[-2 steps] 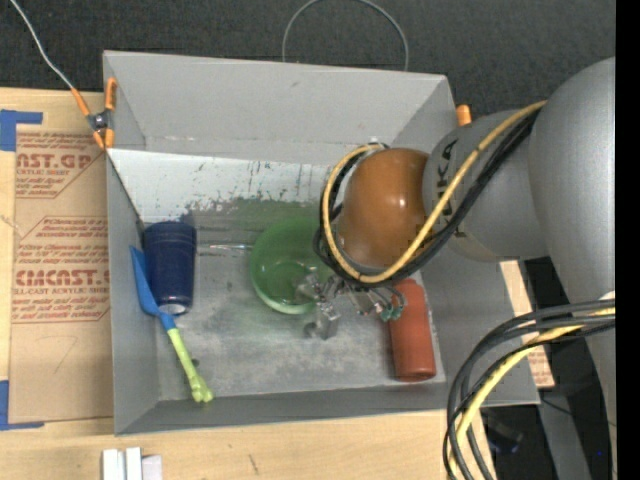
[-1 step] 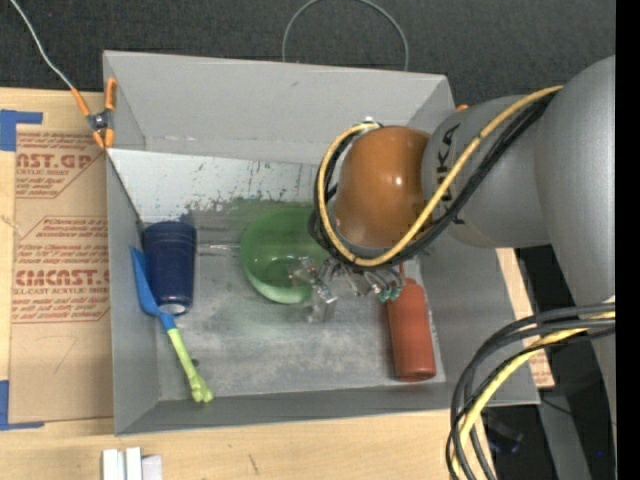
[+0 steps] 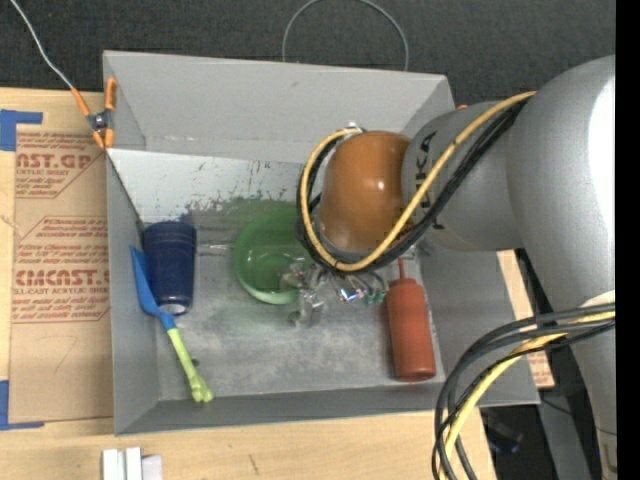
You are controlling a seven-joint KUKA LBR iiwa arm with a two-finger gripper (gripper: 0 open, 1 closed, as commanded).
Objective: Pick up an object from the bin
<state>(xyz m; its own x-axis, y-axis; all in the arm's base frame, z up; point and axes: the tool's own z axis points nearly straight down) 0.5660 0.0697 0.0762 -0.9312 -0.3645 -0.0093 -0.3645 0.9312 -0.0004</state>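
My gripper is low in the middle of the bin, mostly hidden under the orange wrist cover, with its metal tips at the right rim of a green bowl. The bowl lies on the bin floor left of the gripper. A red-brown bottle lies lengthwise just to the gripper's right, cap end toward the back. Nothing is visible between the tips.
A dark blue cup lies at the bin's left wall. Beside it runs a brush with a blue head and yellow-green handle, reaching toward the front left corner. The arm covers the bin's right back part.
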